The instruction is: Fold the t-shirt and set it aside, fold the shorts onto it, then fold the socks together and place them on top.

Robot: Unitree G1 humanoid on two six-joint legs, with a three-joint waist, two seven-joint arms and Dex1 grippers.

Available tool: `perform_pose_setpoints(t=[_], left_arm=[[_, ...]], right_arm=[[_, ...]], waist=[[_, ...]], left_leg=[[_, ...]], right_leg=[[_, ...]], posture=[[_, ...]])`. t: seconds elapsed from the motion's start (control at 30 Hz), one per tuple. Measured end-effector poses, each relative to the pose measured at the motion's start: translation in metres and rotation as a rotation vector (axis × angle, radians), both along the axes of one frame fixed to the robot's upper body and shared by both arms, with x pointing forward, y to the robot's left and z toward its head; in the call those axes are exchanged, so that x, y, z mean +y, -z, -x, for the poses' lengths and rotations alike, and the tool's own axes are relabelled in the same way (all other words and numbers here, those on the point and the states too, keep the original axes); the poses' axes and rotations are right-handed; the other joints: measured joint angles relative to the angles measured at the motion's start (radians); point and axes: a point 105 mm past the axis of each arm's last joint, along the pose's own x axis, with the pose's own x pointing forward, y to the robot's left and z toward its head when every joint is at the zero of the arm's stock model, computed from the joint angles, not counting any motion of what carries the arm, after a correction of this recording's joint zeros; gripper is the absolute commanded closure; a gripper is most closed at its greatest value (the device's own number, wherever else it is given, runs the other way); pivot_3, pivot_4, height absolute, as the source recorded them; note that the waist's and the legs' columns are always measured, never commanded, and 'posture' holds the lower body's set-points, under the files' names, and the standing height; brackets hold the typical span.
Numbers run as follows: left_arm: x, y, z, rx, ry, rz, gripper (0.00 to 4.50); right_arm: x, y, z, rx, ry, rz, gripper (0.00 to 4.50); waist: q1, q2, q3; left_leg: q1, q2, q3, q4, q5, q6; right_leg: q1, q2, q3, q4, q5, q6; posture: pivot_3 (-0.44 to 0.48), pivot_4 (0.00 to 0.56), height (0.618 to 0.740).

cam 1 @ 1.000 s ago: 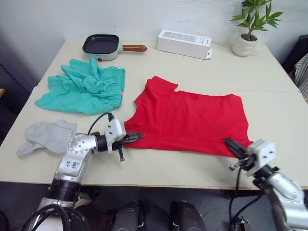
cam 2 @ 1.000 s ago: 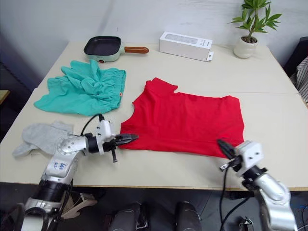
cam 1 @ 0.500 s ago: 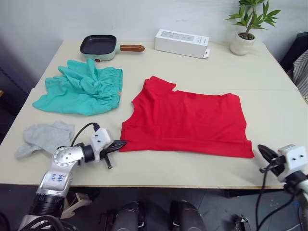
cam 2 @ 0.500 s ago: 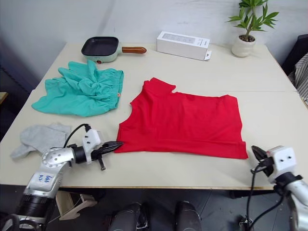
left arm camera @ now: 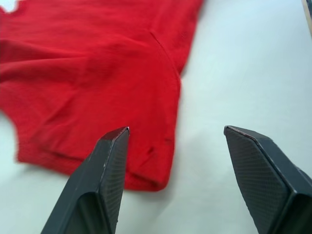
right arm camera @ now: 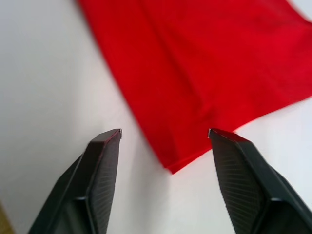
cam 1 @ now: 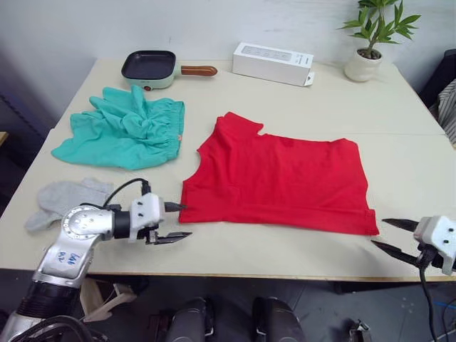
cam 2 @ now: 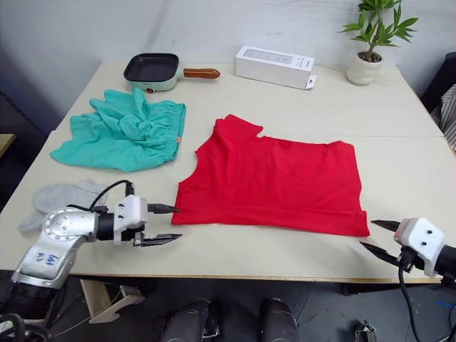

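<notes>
The red t-shirt (cam 1: 278, 182) lies flat in the middle of the table, folded into a broad strip. My left gripper (cam 1: 177, 221) stands open just off its near left corner (left arm camera: 146, 180), touching nothing. Open too is my right gripper (cam 1: 388, 236), a short way off the near right corner (right arm camera: 173, 163). The teal shorts (cam 1: 125, 130) lie crumpled at the far left. The grey socks (cam 1: 64, 199) lie side by side near the left front edge, behind my left arm.
A green frying pan (cam 1: 151, 68) with a wooden handle, a white box (cam 1: 273, 63) and a potted plant (cam 1: 366, 44) stand along the far edge. A seam runs across the table (cam 1: 413, 171) on the right.
Both grippers were shut at the shirt's near corners, then drew apart to the sides and opened. The shirt's near edge lies flat now.
</notes>
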Motion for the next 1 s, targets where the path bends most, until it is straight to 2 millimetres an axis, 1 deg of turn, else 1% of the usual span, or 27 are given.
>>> perform_pose_setpoints(t=[0.1, 0.23, 0.27, 0.3, 0.33, 0.4, 0.53, 0.57, 0.67, 0.73, 0.8, 0.87, 1.0], left_arm=[[0.0, 0.007, -0.014, -0.023, -0.039, -0.031, 1.42], [-0.005, 0.006, -0.024, -0.069, -0.013, -0.079, 1.42], [-0.006, 0.005, -0.027, -0.073, -0.013, -0.081, 1.4], [-0.006, 0.006, -0.029, -0.072, -0.015, -0.083, 1.39], [-0.007, 0.005, -0.031, -0.074, -0.014, -0.088, 1.59], [-0.009, 0.005, -0.033, -0.097, 0.006, -0.123, 2.03], [-0.007, 0.009, -0.038, -0.097, -0.011, -0.144, 3.28], [-0.007, 0.01, -0.038, -0.094, -0.011, -0.146, 3.61], [-0.006, 0.013, -0.036, -0.087, -0.01, -0.149, 4.47], [-0.004, 0.014, -0.032, -0.077, -0.016, -0.142, 4.47], [0.001, 0.015, -0.024, -0.056, -0.022, -0.142, 4.47], [0.008, 0.016, -0.007, -0.017, -0.014, -0.15, 4.47], [0.012, 0.018, 0.026, 0.087, 0.018, -0.134, 4.47]], right_arm=[[0.003, 0.006, -0.009, 0.005, -0.025, 0.04, 1.74], [0.004, 0.01, -0.025, 0.007, -0.024, 0.071, 1.74], [0.004, 0.008, -0.029, -0.001, -0.022, 0.075, 1.91], [0.005, 0.009, -0.034, -0.001, -0.02, 0.078, 2.13], [0.005, 0.009, -0.036, -0.003, -0.024, 0.08, 2.38], [0.004, 0.011, -0.038, 0.002, -0.024, 0.085, 3.06], [0.003, 0.017, -0.039, 0.015, -0.036, 0.084, 4.47], [0.001, 0.018, -0.039, 0.017, -0.033, 0.083, 4.5], [0.0, 0.018, -0.038, 0.013, -0.038, 0.082, 4.5], [0.0, 0.018, -0.037, 0.012, -0.052, 0.078, 4.5], [0.001, 0.02, -0.033, 0.022, -0.077, 0.069, 4.5], [0.001, 0.021, -0.023, 0.047, -0.1, 0.052, 4.5], [-0.002, 0.021, -0.008, 0.108, -0.126, 0.056, 4.5]], waist=[[-0.002, 0.0, 0.0], [-0.001, 0.0, 0.0], [0.0, 0.0, 0.0], [0.001, 0.0, 0.0], [0.001, 0.001, -0.001], [0.002, 0.001, -0.001], [-0.002, 0.003, -0.003], [-0.002, 0.003, -0.003], [-0.002, 0.005, -0.003], [-0.002, 0.005, -0.004], [-0.004, 0.005, -0.004], [-0.011, 0.007, -0.005], [-0.016, 0.008, -0.005]], left_leg=[[0.0, 0.0, 0.0, 0.0, 0.0, 0.0], [0.001, 0.0, 0.0, 0.001, 0.001, 0.0], [0.001, 0.0, 0.0, 0.001, 0.001, -0.001], [0.001, 0.0, 0.0, 0.001, 0.001, 0.0], [0.001, 0.0, 0.0, 0.002, 0.002, -0.001], [0.002, 0.0, 0.0, 0.002, 0.002, 0.0], [0.012, 0.001, 0.0, 0.0, 0.0, 0.003], [0.015, 0.001, 0.0, -0.001, -0.001, 0.003], [0.015, 0.002, 0.0, -0.002, -0.001, 0.002], [0.016, 0.002, 0.0, -0.002, -0.002, 0.001], [0.016, 0.003, 0.0, -0.003, -0.003, -0.002], [0.016, 0.004, 0.0, -0.004, -0.004, -0.005], [0.016, 0.004, 0.0, -0.003, -0.007, -0.001]], right_leg=[[0.0, 0.0, -0.001, 0.001, 0.0, 0.0], [0.0, -0.001, -0.001, 0.002, 0.0, 0.0], [0.0, -0.001, -0.001, 0.003, 0.0, -0.001], [0.001, -0.001, -0.001, 0.003, 0.001, -0.001], [0.001, -0.001, -0.001, 0.003, 0.001, -0.001], [0.002, -0.001, -0.001, 0.003, 0.001, -0.001], [0.011, -0.001, -0.001, 0.0, 0.001, -0.002], [0.014, -0.001, -0.001, 0.0, 0.001, -0.002], [0.014, -0.001, -0.001, -0.001, 0.001, -0.002], [0.014, -0.001, -0.001, -0.001, 0.001, -0.002], [0.013, 0.0, -0.001, -0.001, 0.001, -0.003], [0.013, 0.001, -0.002, 0.0, -0.001, -0.004], [0.014, 0.001, -0.002, -0.001, -0.004, -0.003]], posture=[[0.0, 0.15, 0.74], [0.0, 0.15, 0.74], [0.0, 0.15, 0.74], [0.0, 0.15, 0.74], [0.0, 0.15, 0.74], [0.0, 0.15, 0.74], [0.0, 0.15, 0.74], [0.0, 0.15, 0.74], [0.0, 0.15, 0.74], [0.0, 0.15, 0.74], [0.0, 0.15, 0.74], [0.0, 0.15, 0.74], [0.0, 0.15, 0.74]])
